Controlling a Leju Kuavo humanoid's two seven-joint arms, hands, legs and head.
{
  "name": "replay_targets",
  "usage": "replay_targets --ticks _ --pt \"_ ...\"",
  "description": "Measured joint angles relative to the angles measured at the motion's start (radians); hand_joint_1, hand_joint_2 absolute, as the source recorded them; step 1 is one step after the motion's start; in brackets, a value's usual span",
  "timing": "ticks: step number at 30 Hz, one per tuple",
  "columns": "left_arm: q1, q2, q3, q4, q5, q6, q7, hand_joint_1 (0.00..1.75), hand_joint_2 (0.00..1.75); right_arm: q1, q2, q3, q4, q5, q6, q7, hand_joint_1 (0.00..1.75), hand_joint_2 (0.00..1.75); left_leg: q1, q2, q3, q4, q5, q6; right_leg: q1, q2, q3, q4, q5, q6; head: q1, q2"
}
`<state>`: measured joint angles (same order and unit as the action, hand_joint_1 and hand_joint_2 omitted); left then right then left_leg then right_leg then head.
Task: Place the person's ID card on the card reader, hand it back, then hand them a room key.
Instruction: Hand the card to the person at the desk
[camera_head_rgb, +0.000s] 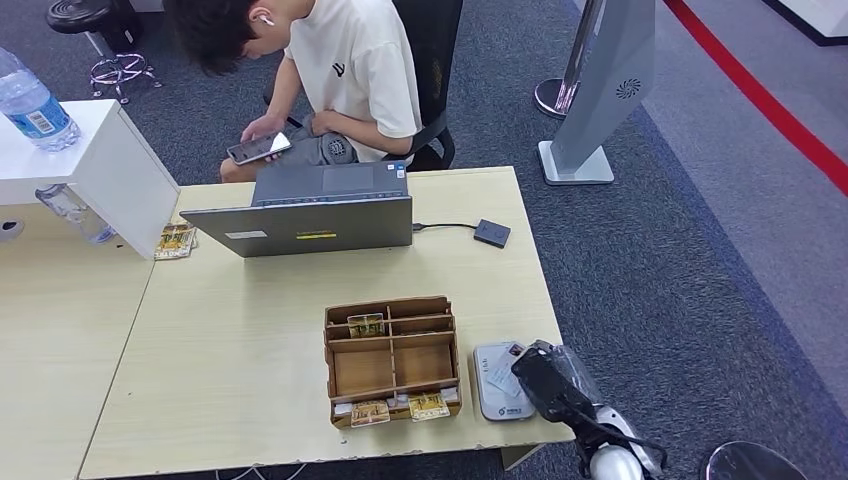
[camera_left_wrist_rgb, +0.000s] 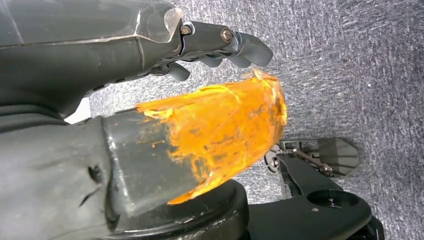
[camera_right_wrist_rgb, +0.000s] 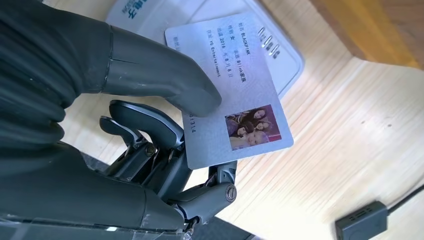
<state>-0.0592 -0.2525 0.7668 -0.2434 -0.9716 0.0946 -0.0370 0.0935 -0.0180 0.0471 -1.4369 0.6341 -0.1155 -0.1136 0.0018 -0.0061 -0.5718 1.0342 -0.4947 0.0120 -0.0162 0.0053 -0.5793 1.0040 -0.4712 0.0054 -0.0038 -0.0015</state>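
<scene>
My right hand (camera_head_rgb: 545, 382) hovers at the table's near right corner, just over the grey card reader (camera_head_rgb: 495, 385). In the right wrist view the thumb and fingers (camera_right_wrist_rgb: 165, 85) pinch a pale blue ID card (camera_right_wrist_rgb: 235, 85) with a small photo, held above the card reader (camera_right_wrist_rgb: 200, 15). A wooden organiser (camera_head_rgb: 392, 358) left of the reader holds room key cards (camera_head_rgb: 428, 406) in its front slots. My left hand (camera_left_wrist_rgb: 215, 45) hangs beside my body over the carpet, fingers open and holding nothing. A person (camera_head_rgb: 330, 70) sits behind the table looking at a phone.
A grey laptop (camera_head_rgb: 315, 212) stands at the table's far edge, with a cable to a small black box (camera_head_rgb: 491, 233). A white cabinet (camera_head_rgb: 90, 165) with a water bottle (camera_head_rgb: 30, 102) is far left. Grey carpet and a stanchion base (camera_head_rgb: 575, 160) lie to the right.
</scene>
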Motion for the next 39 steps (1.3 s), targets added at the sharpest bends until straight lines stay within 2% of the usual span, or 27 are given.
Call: replay_targets --ticks 7,22,30,39 --pt "0.000 -0.003 0.007 0.000 -0.003 0.001 0.001 0.00 0.00 0.000 -0.004 0.011 0.006 0.082 -0.039 0.021 1.75 1.75 0.000 0.000 0.000 0.000 0.000 0.000 0.000 0.000 0.000 0.000 0.000 0.000 0.000 0.000" --pt "0.000 -0.005 0.015 0.000 -0.007 0.001 0.004 0.00 0.00 -0.003 -0.004 0.011 0.024 0.096 -0.034 0.017 1.75 1.75 0.000 0.000 0.000 0.000 0.000 0.000 0.000 0.000 0.000 0.000 0.000 0.000 0.000 0.000" --pt "0.000 -0.007 0.022 0.000 -0.014 0.001 0.000 0.00 0.00 0.000 -0.003 0.005 0.016 0.006 -0.024 -0.041 1.75 1.75 0.000 0.000 0.000 0.000 0.000 0.000 0.000 0.000 0.000 0.000 0.000 0.000 0.000 0.000" --pt "0.000 -0.015 0.032 0.000 -0.025 0.007 -0.005 0.00 0.00 0.019 0.041 -0.043 -0.091 -0.061 -0.116 -0.122 1.75 1.75 0.000 0.000 0.000 0.000 0.000 0.000 0.000 0.000 0.000 0.000 0.000 0.000 0.000 0.000"
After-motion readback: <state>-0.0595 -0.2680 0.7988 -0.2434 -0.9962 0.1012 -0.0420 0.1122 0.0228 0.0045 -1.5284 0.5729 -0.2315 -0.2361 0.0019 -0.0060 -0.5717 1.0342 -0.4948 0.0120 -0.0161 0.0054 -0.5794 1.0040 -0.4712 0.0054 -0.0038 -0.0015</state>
